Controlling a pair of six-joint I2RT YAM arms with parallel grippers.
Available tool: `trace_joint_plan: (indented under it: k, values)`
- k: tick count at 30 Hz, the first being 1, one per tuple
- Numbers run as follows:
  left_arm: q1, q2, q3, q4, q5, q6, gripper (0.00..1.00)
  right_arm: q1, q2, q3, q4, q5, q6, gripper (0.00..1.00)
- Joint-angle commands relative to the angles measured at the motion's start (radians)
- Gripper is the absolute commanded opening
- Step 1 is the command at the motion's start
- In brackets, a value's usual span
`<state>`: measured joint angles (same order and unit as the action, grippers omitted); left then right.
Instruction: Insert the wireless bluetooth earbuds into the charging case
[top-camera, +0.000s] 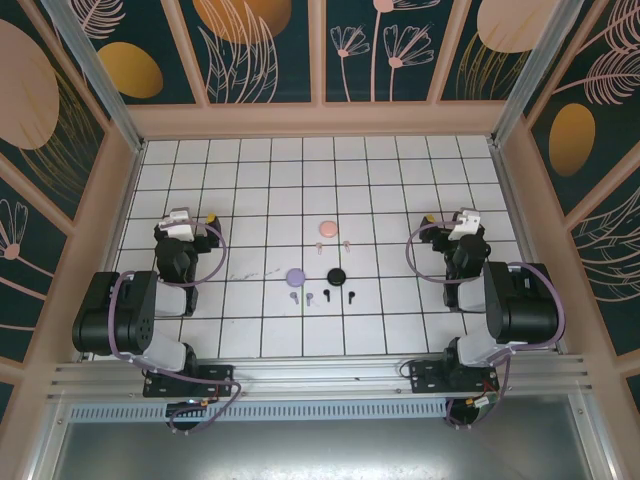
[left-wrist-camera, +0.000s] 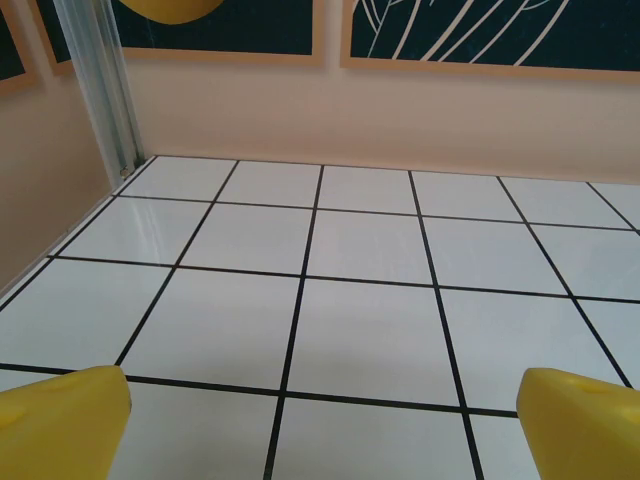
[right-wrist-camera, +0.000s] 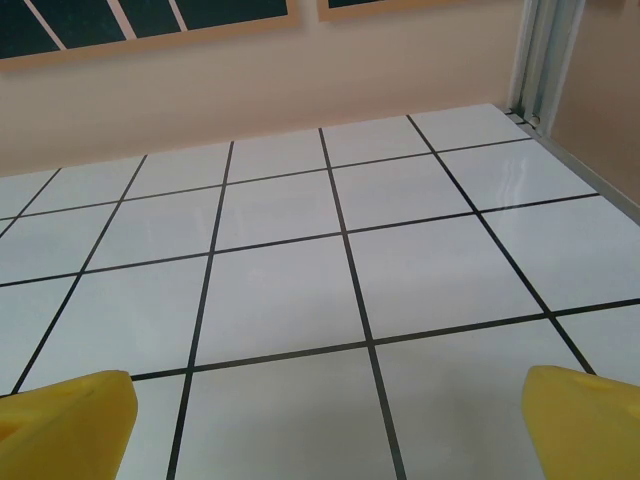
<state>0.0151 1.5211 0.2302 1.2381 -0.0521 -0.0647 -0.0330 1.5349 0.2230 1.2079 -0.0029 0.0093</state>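
Three round charging cases lie mid-table: pink (top-camera: 326, 228), lilac (top-camera: 296, 276) and black (top-camera: 337, 274). Tiny stemmed earbuds lie beside them: a pink pair (top-camera: 318, 244) just in front of the pink case, a lilac pair (top-camera: 293, 296) and a black pair (top-camera: 351, 295) in front of the other two. My left gripper (top-camera: 188, 218) rests far to the left of them. Its jaws are open, and its yellow fingertips (left-wrist-camera: 60, 420) frame bare tile. My right gripper (top-camera: 458, 220) rests far to the right, also open over bare tile, its yellow fingertips (right-wrist-camera: 585, 420) wide apart.
The white gridded table (top-camera: 250, 180) is fenced by pale wooden walls (top-camera: 320, 118) on three sides. A metal corner post (left-wrist-camera: 100, 90) stands at the back left and another (right-wrist-camera: 540, 55) at the back right. Both arm bases sit at the near edge.
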Motion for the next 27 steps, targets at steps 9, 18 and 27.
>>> trace_joint_plan:
  k: [9,18,27]
  values:
    - [0.004,0.001,0.008,0.036,0.015,-0.011,0.99,-0.006,0.004,0.017,0.026,-0.028,0.006,0.99]
    - [0.005,-0.001,0.012,0.023,0.014,-0.012,0.99,-0.005,0.004,0.018,0.026,-0.028,0.005,0.99]
    - [0.005,-0.001,0.007,0.034,0.014,-0.013,0.99,-0.006,0.004,0.017,0.026,-0.028,0.006,0.99]
